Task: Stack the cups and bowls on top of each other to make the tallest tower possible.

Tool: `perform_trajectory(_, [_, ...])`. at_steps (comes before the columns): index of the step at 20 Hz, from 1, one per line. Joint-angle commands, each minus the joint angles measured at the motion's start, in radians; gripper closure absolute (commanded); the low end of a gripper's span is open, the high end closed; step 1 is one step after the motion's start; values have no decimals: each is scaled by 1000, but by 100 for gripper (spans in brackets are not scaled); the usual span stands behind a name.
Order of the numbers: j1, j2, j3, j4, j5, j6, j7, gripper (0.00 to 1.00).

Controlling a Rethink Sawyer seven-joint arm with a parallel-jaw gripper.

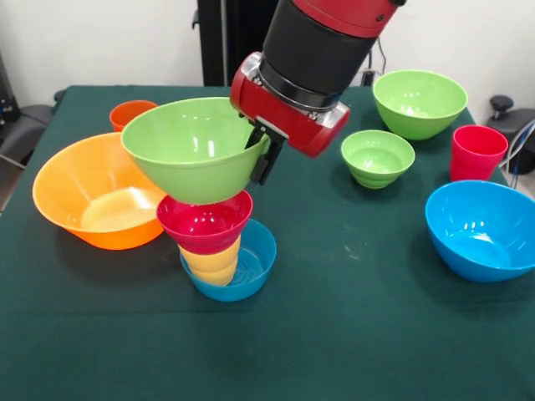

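Note:
The tower stands near the table's front middle: a small blue bowl [253, 271] at the bottom, a yellow cup [213, 261] in it, a small red bowl [205, 224] on the cup. A big green bowl [188, 146] sits on or just over the red bowl. My gripper [261, 157] is shut on that green bowl's right rim, with a dark finger [265, 165] showing outside the wall. Loose pieces: a very wide orange bowl [92, 196] at left, an orange cup [129, 113] behind it, a second big green bowl [420, 100], a small green bowl [378, 156], a red cup [478, 152] and a big blue bowl [481, 230].
The dark green tablecloth [359, 326] covers the table. The orange bowl's rim lies close to the tower's left side. A chair [21, 125] stands past the left edge and a black object [501, 104] past the right edge.

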Motion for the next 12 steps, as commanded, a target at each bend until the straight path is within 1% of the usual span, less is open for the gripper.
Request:
perform_trajectory(1, [-24, 10, 118, 53, -50, -37, -127, 100])
perform_trajectory(7, [-25, -4, 129, 115, -44, -132, -90, 100])
perform_trajectory(10, [-30, -7, 139, 127, -29, -135, -87, 100])
perform_trajectory(12, [-43, -12, 157, 138, -11, -119, -103, 100])
